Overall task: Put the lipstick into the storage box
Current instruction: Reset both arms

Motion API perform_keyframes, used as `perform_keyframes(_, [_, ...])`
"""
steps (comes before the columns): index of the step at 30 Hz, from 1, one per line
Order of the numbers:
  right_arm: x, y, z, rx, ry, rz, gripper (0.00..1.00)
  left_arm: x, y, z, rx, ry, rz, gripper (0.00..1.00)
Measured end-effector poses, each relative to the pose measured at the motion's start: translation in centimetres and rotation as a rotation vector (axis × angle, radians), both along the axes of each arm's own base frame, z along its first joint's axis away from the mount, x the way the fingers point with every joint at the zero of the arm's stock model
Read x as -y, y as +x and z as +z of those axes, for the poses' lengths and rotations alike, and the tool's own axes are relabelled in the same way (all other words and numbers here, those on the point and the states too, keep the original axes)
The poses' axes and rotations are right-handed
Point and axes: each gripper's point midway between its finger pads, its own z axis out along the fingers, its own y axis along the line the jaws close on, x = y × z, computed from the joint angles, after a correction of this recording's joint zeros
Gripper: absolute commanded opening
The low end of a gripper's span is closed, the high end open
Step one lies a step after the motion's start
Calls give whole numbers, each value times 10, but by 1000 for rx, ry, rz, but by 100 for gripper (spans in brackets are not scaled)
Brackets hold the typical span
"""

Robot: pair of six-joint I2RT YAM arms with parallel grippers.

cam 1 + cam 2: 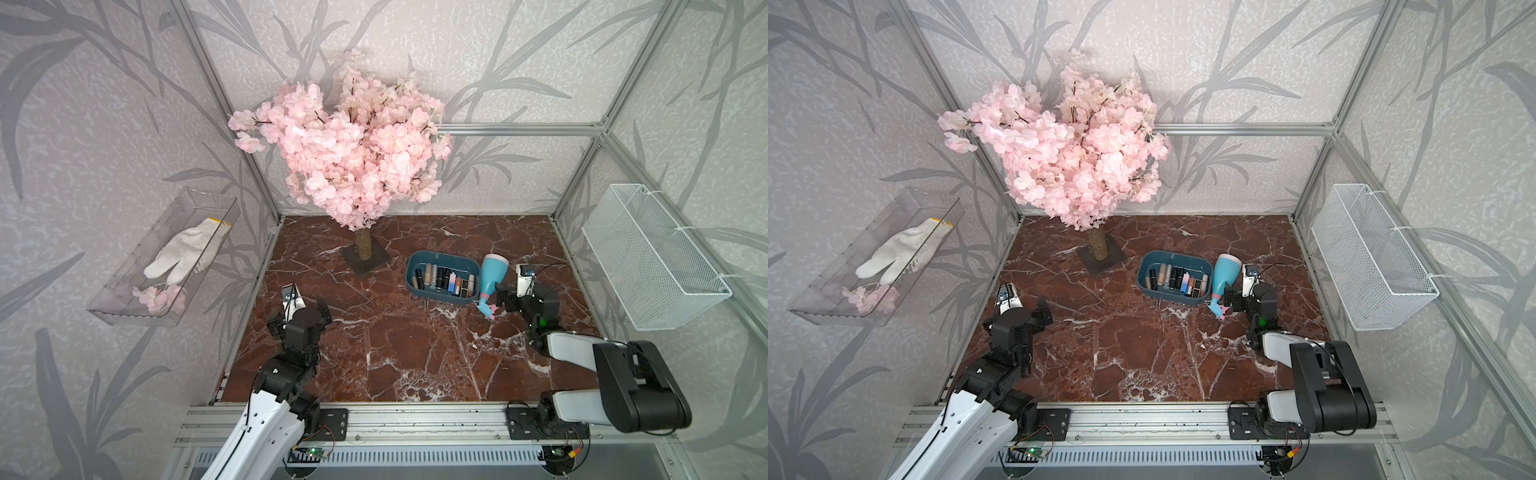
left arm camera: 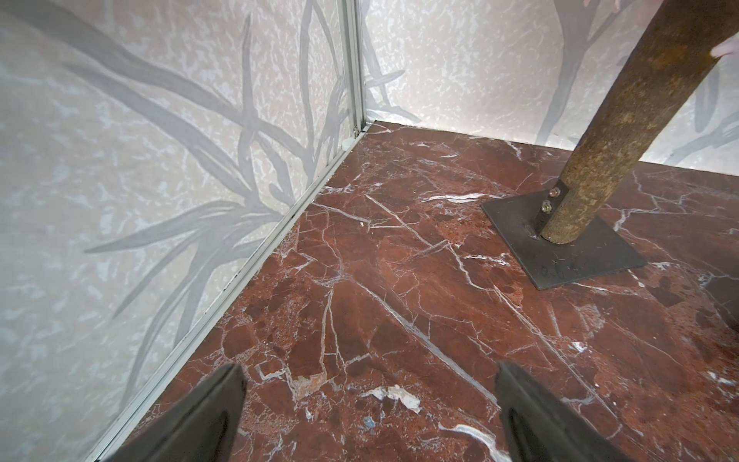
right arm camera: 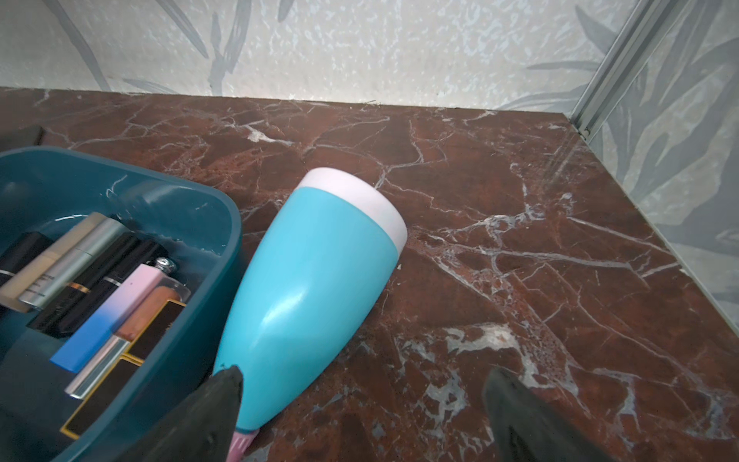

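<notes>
Taking the far wall as 12 o'clock in both top views, the storage box (image 1: 436, 300) (image 1: 1168, 296) sits on the marble table (image 1: 395, 353) at about 1 o'clock from the table's middle. The lipsticks (image 1: 442, 279) (image 3: 96, 296) lie inside the box, side by side in one row across its floor; black, beige, silver and a pink-to-blue one can be told apart.

A blue spray bottle (image 1: 492, 272) (image 1: 1225, 270) (image 3: 316, 276) lies on its side just beside the box at the box's 3 o'clock. Its wide white end points to 12 o'clock and its pink nozzle to 6 o'clock.

The right gripper (image 1: 503, 302) (image 3: 362, 374) stands at about 4 o'clock from the box, low over the table, with its jaws spread wide. In the right wrist view, the narrow end of the bottle and bare marble lie between the fingers. One finger (image 3: 216, 404) overlaps the bottle's neck; I cannot tell whether it touches. The box and the lipsticks lie outside the gap, beyond that finger.

The left gripper (image 1: 298, 319) (image 2: 368, 368) is at about 8 o'clock from the box, well apart from it, near the side wall. Its jaws are also wide, with only marble between them. The tree (image 1: 357, 153) stands on a dark plate (image 2: 560, 244) at 10 o'clock from the box.
</notes>
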Motion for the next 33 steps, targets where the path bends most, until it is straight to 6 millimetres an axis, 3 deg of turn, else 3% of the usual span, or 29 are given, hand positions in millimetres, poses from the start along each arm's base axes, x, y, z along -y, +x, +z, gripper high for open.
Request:
perform_keyframes(9, [-5, 18, -11, 23, 0, 35, 99, -19, 10, -12, -13, 48, 104, 100])
perform_keyframes(18, [-8, 21, -2, 66, 1, 53, 99, -46, 33, -34, -24, 42, 222, 100])
perform_keyframes(25, [-9, 21, -2, 68, 1, 55, 99, -41, 64, -70, -75, 27, 183, 100])
perform_keyframes(33, [-9, 21, -2, 69, -1, 59, 99, -38, 94, -80, -62, 5, 134, 100])
